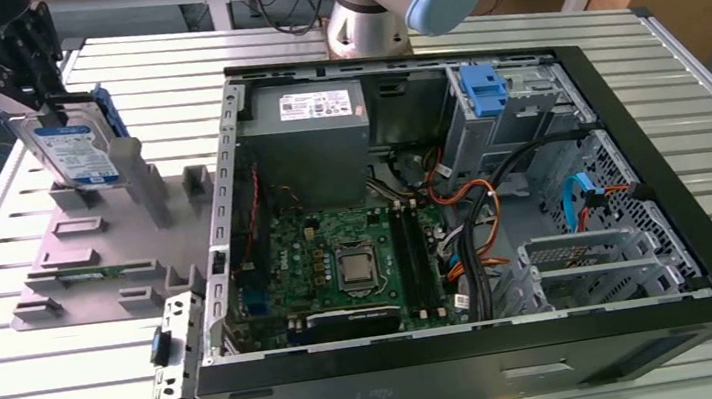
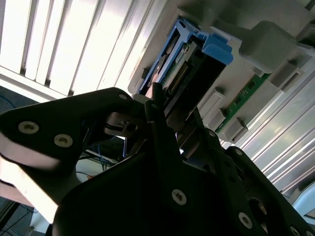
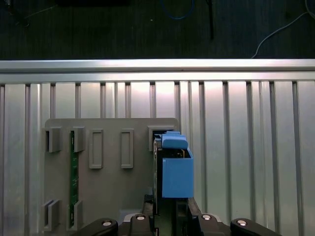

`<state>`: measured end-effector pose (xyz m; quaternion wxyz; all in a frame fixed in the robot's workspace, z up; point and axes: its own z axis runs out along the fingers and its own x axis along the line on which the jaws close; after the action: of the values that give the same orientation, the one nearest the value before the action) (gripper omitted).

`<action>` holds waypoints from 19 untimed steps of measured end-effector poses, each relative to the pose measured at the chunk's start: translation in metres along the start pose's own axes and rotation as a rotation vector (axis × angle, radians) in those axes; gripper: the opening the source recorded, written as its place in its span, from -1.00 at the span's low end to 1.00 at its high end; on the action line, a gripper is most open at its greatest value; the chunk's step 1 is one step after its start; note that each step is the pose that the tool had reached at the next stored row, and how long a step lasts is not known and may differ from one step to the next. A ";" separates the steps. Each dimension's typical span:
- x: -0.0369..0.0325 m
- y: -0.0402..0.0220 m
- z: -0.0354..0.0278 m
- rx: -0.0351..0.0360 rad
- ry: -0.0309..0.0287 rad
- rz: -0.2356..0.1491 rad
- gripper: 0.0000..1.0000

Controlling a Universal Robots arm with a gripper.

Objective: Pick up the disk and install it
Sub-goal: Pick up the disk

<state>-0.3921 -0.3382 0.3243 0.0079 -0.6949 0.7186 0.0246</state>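
Black pincer [image 2: 172, 110] links sit closest in both wrist views, and just past them the disk [image 2: 179, 69] is seen edge-on in its blue caddy. The jaws stand one on each side of the disk's upper end and look closed on it, pads against the flat faces.

Read as a clock face, the exterior view has the pincer [image 1: 46, 106] at about ten o'clock. The disk [image 1: 72, 151] hangs upright under it, label towards the camera. Its lower end is down among the posts of the grey stand [image 1: 81, 261], which lies on the slatted worktop [image 1: 25, 358]. I cannot tell whether that end rests in its slot or is just clear of it. The first wrist view shows the disk [image 3: 176, 172] at one corner of the stand [image 3: 113, 187], and a green memory stick [image 3: 74, 167] lies in a slot well apart from it.

The open case [image 1: 418, 394] fills the middle of the exterior view and runs out to three o'clock. A blue bracket [image 1: 484, 89] with no drive in it sits near one o'clock.

I judge the disk to be stiff and heavy for its size. Its metal skin looks smooth enough to slip in a weak grip, and it would take a knock badly. The caddy is thinner plastic, and its end tabs would likely flex. The best hold is probably across the two broad faces near the top edge, clear of the tabs and of the connector row seen in the second wrist view. Gripped that high, the disk may swing.
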 end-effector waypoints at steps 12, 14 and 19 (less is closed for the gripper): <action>-0.0002 0.0001 -0.0034 -0.0001 0.0001 0.000 -0.30; -0.0003 0.0002 -0.0074 -0.0002 0.0001 0.000 -0.30; -0.0009 0.0005 -0.0186 0.0000 0.0000 0.000 -0.30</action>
<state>-0.3921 -0.3382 0.3429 0.0079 -0.6949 0.7186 0.0246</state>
